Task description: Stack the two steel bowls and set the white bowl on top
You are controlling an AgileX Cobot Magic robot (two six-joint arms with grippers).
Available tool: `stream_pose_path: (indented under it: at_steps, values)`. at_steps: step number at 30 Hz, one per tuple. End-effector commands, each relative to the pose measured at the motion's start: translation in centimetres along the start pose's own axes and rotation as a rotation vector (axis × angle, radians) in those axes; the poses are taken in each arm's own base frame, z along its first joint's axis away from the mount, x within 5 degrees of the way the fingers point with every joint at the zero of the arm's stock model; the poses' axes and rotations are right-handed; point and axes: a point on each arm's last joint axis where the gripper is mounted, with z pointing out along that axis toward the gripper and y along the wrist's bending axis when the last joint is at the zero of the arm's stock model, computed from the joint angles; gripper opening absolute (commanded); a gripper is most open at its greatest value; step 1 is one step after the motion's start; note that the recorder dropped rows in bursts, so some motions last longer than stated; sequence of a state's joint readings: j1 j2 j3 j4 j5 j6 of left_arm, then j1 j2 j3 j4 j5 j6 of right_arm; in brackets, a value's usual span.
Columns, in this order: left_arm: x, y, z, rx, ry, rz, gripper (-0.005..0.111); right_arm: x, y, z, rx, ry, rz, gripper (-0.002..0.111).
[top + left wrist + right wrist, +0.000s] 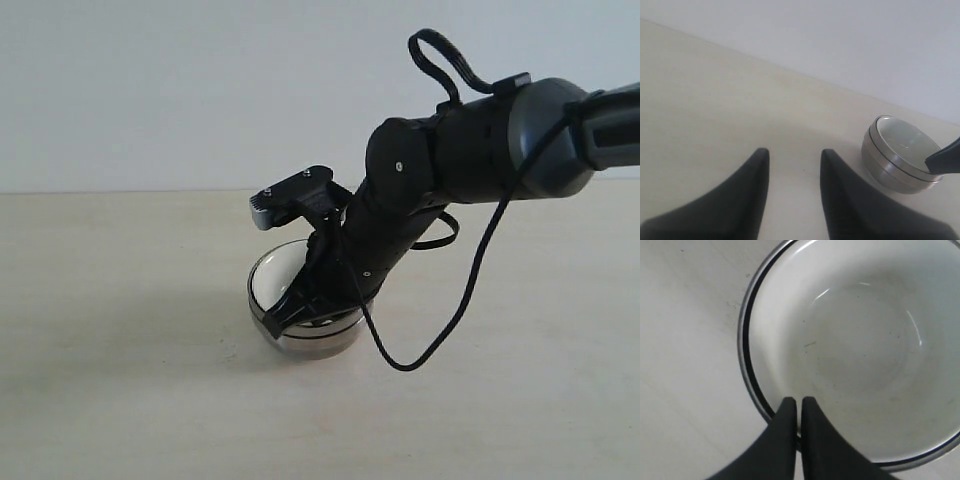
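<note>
The two steel bowls (312,342) sit nested one in the other at the middle of the table, and the white bowl (274,277) rests inside them. My right gripper (290,312) reaches down onto the near rim of the stack. In the right wrist view the right gripper (799,402) is shut, its fingers empty at the rim of the white bowl (855,340), with the steel rim (742,340) ringing it. My left gripper (792,155) is open over bare table, with the steel bowls (890,167) off to one side of it. It is out of the exterior view.
The light wooden table (120,330) stretches all round the stack, and a plain pale wall (200,90) stands behind. A black cable (470,300) hangs in a loop from the right arm beside the bowls.
</note>
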State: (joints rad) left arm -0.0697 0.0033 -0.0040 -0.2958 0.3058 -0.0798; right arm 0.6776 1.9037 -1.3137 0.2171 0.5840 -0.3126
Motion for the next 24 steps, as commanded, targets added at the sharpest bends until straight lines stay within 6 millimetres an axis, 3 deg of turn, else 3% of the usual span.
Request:
stream_pose_path:
  at_steps: [1,6,14,18,24]
  values:
    - [0.0,0.0,0.0,-0.002,-0.011,0.0,0.032,-0.2,-0.3,-0.7,0.008,-0.01,0.0,0.0]
    - [0.0,0.0,0.0,-0.002,-0.013,0.0,0.032,-0.9,-0.1,-3.4,0.016,-0.076,-0.008,0.0]
    - [0.0,0.0,0.0,-0.002,-0.013,0.0,0.032,-1.2,1.2,-13.2,0.036,-0.273,-0.012,0.0]
    - [0.0,0.0,0.0,-0.002,-0.013,0.0,0.032,1.0,1.7,-17.8,0.081,-0.362,-0.003,0.0]
    - [0.0,0.0,0.0,-0.002,-0.013,0.0,0.032,6.5,2.9,-24.7,0.133,-0.53,0.042,0.0]
